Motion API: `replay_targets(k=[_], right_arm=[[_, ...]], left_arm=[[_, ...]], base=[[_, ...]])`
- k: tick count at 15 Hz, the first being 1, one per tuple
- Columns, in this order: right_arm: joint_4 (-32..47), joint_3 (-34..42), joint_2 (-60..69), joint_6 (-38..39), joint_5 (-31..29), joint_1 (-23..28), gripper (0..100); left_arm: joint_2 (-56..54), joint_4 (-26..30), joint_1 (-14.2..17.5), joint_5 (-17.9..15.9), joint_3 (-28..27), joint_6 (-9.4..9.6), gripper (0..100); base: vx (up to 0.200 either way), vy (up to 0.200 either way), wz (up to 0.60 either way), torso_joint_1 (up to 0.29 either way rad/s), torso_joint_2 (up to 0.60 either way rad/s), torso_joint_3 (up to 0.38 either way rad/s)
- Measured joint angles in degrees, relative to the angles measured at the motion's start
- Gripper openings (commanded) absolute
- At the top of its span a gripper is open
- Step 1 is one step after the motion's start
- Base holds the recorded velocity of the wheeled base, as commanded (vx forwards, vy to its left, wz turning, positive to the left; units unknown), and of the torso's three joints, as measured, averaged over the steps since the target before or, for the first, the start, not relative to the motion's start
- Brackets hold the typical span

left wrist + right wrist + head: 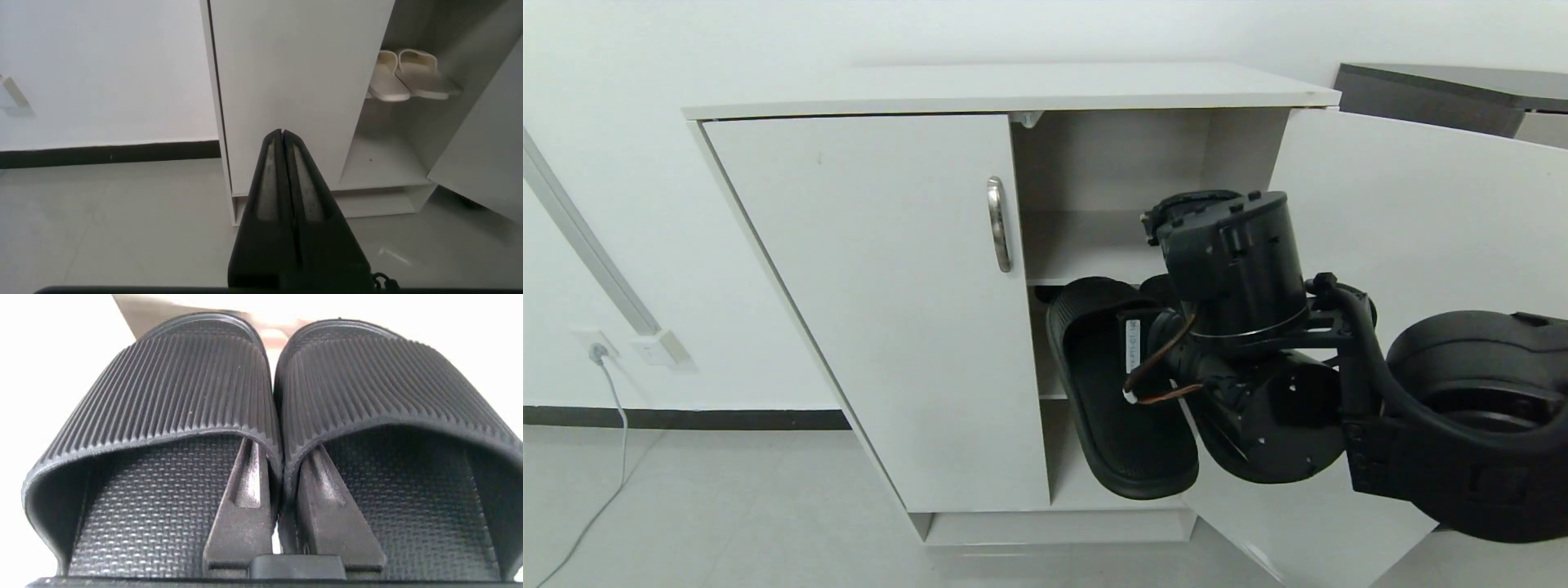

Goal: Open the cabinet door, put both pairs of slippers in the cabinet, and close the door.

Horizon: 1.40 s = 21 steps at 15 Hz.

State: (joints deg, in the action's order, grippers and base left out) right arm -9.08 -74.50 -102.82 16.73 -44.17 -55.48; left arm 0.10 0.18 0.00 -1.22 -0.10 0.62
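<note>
The white cabinet [1013,86] stands on the floor with its right door [1421,212] swung wide and its left door [874,310] shut. The right tool [283,449] holds the pair of black slippers [1123,392] in the open side, one finger inside each slipper, pinching their inner walls together, soles facing the cabinet's inside. A pair of pale slippers [413,73] lies on the shelf above the bottom compartment. The left tool [281,139] hangs closed above the floor, holding nothing, well apart from the cabinet.
</note>
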Motion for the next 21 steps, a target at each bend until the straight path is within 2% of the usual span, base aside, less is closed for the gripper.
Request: replay_targets(k=[4, 10, 18, 21], right_arm=[[0.28, -2.62, 0.00, -1.24, -0.28, 0.11, 0], [-0.44, -3.21, -2.84, -0.78, -4.30, 0.17, 0], [-0.57, -3.39, -3.46, -0.77, -4.55, 0.66, 0], [-0.55, -3.43, -3.46, -0.78, -4.55, 0.63, 0]], left_arm=[[0.00, -0.02, 0.00, 0.00, 0.00, 0.00, 0], [0.00, -0.05, 0.00, 0.07, 0.00, -0.09, 0], [0.00, -0.07, 0.00, 0.07, 0.00, -0.11, 0], [0.00, -0.07, 0.00, 0.10, 0.00, -0.09, 0]], base=[[0.000, 0.000, 0.00, 0.000, 0.00, 0.000], [0.000, 0.000, 0.00, 0.000, 0.00, 0.000], [0.000, 0.000, 0.00, 0.000, 0.00, 0.000], [0.200, 0.000, 0.00, -0.002, 0.00, 0.006]])
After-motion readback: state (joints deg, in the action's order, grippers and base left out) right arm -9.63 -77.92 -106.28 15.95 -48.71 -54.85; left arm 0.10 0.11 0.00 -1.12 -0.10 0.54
